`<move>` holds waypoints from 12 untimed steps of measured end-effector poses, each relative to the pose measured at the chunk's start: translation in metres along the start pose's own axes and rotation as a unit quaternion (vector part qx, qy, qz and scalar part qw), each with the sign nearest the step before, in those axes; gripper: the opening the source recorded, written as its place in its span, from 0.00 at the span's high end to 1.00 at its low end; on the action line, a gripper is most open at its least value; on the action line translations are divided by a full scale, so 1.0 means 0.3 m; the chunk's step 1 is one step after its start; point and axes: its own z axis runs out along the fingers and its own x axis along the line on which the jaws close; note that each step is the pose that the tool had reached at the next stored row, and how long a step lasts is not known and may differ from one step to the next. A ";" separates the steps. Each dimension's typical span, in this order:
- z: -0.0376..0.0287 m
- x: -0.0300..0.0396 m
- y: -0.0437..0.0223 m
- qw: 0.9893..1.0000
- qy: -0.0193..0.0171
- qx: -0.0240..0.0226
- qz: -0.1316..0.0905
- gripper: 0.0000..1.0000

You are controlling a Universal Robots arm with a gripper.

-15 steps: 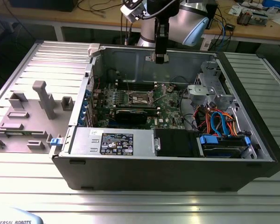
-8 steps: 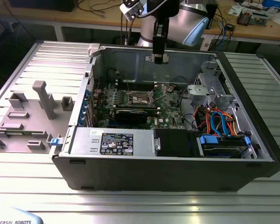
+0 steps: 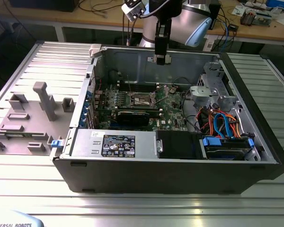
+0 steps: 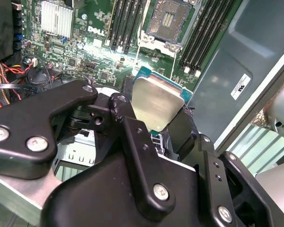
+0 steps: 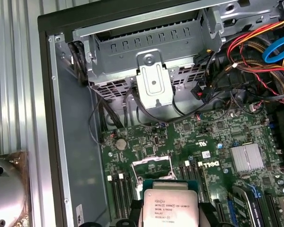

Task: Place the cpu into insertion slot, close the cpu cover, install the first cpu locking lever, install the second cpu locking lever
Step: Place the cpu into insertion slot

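My gripper hangs over the open computer case, above the back of the motherboard. It is shut on the cpu, a small square chip whose silver-grey top sits between the two black fingers. The printed top of the cpu faces the first wrist camera. The insertion slot lies open and empty below, a dark square with a silvery surround. The cpu cover stands raised as a thin silvery frame at the slot's edge. Two thin wire levers stick up beside the slot.
A black graphics card lies in front of the slot in the exterior view, with a power supply nearer the front. A metal drive cage and coloured cables fill the exterior view's right. A grey fixture block stands outside the case.
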 end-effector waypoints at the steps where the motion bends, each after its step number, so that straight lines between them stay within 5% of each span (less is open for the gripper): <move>1: 0.000 0.000 0.000 1.000 0.000 0.000 0.000 0.46; 7: 0.000 0.000 0.000 1.000 -0.001 0.000 0.009 0.46; 12: 0.000 0.000 0.000 0.999 -0.004 -0.001 0.044 0.46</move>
